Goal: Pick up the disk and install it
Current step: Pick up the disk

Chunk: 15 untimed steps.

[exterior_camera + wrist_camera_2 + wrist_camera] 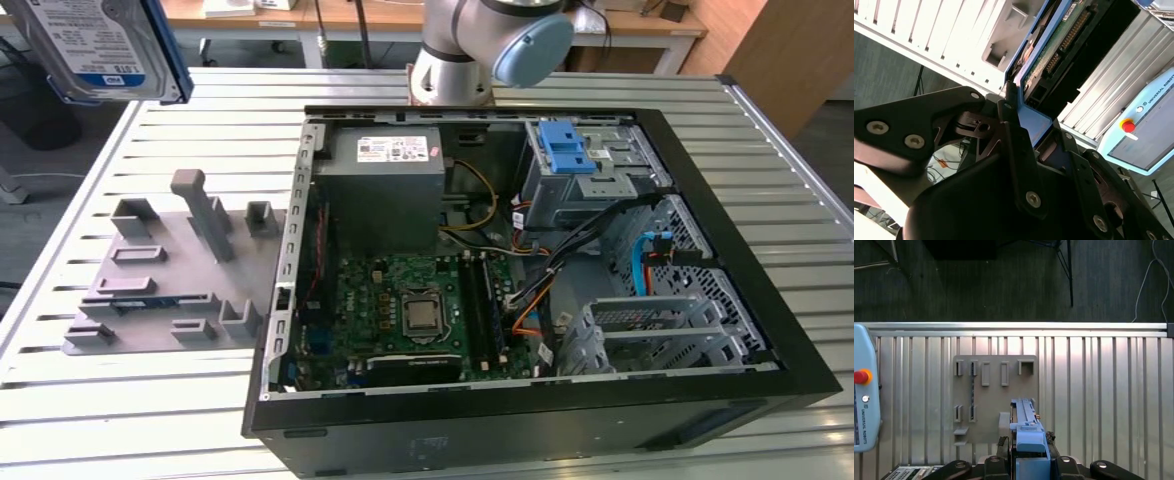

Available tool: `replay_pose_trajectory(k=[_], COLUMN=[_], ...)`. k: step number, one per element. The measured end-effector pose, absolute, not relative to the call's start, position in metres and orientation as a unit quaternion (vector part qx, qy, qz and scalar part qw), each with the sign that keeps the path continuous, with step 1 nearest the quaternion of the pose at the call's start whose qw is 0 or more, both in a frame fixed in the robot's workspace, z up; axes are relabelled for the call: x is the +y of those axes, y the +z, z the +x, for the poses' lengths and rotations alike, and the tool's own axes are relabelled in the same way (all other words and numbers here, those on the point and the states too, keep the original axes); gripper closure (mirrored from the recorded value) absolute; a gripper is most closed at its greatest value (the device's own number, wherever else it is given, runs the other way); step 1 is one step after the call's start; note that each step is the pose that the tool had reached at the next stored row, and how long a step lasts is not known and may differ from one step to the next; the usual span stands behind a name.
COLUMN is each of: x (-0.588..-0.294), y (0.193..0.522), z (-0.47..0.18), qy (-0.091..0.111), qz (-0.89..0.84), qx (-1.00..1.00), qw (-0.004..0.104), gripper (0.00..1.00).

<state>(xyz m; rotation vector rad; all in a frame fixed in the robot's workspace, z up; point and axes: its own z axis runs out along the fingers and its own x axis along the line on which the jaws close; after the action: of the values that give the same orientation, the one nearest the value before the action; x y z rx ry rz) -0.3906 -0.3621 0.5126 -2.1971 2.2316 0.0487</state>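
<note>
The disk (pixel 100 48), a silver hard drive with a white-and-blue label in a blue carrier bracket, hangs high above the table at the exterior view's far left. In the first wrist view the disk (pixel 1026 426) is edge-on over the grey holder plate, and my gripper (pixel 1029 452) is shut on its blue bracket. The second wrist view shows the disk's green circuit board side (pixel 1054 47), with my gripper (pixel 1026 107) clamped on the bracket's end. The open computer case (pixel 727 250) lies well off to the exterior view's right of the disk.
A grey holder plate (pixel 160 275) with upright slots lies on the slatted metal table (pixel 801 150) beside the case. Inside the case are a power supply box (pixel 387 185), a motherboard (pixel 414 310) and a metal drive cage with a blue latch (pixel 571 155). A teach pendant (pixel 861 405) rests on the table.
</note>
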Motion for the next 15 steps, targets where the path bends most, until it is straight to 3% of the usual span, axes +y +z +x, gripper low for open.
replay_pose_trajectory(k=[15], x=[-0.366], y=[0.513], z=[-0.372], qy=[0.016], qz=[-0.701], qx=[0.712], qw=[0.005], gripper=[0.63])
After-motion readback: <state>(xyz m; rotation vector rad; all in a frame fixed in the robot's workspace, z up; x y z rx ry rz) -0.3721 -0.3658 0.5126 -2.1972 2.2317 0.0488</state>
